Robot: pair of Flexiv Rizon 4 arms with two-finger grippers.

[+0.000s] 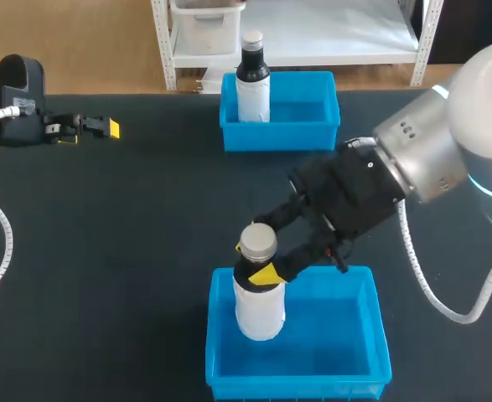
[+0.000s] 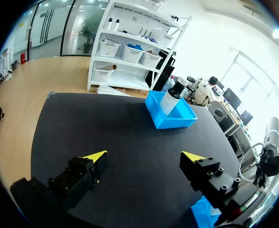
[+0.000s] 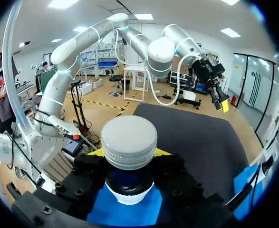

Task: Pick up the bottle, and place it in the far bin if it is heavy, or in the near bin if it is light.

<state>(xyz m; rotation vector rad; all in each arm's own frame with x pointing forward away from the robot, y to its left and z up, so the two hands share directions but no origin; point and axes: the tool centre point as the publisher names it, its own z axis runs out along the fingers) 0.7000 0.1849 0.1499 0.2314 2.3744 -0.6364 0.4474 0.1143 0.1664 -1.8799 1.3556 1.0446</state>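
Note:
A white bottle with a grey cap [image 1: 258, 289] is upright in the left part of the near blue bin [image 1: 334, 335]. My right gripper [image 1: 264, 270] is shut on its dark neck just under the cap. In the right wrist view the cap [image 3: 129, 141] sits between the yellow-tipped fingers, with the blue bin floor [image 3: 125, 211] below. Whether the bottle's base touches the floor I cannot tell. My left gripper [image 1: 103, 127] rests open at the far left of the table, and the left wrist view shows nothing between its fingertips [image 2: 144, 156].
The far blue bin [image 1: 304, 109] holds a dark bottle with a white label [image 1: 253, 79] in its left end, also seen ahead of the left gripper as bin [image 2: 177, 118] and bottle [image 2: 172, 95]. Black table [image 1: 145, 218] lies between the bins.

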